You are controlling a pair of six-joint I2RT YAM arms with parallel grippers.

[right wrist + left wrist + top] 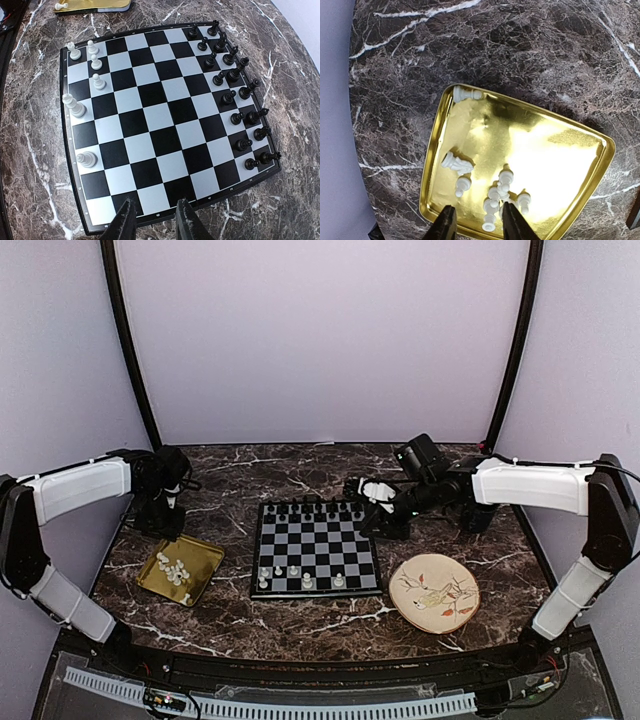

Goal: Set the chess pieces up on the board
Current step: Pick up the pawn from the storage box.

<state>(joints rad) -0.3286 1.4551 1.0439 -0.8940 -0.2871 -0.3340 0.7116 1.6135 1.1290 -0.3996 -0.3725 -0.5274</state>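
Note:
Several white chess pieces (495, 197) lie tumbled in the gold tray (545, 150), one more (465, 93) at its near corner. My left gripper (477, 225) hovers open above the tray's far edge, gripping nothing; the top view shows that gripper (162, 525) just behind the tray (205, 562). The board (150, 115) carries several white pieces (72, 106) along one side and black chessmen (235, 75) along the opposite side. My right gripper (154, 222) hangs open and empty over the board's edge (376, 540).
A round painted plate (433, 592) sits on the marble table (300, 625) right of the board. Purple walls and two dark poles (130, 350) enclose the back. The tray's corner (92, 5) shows beyond the board in the right wrist view.

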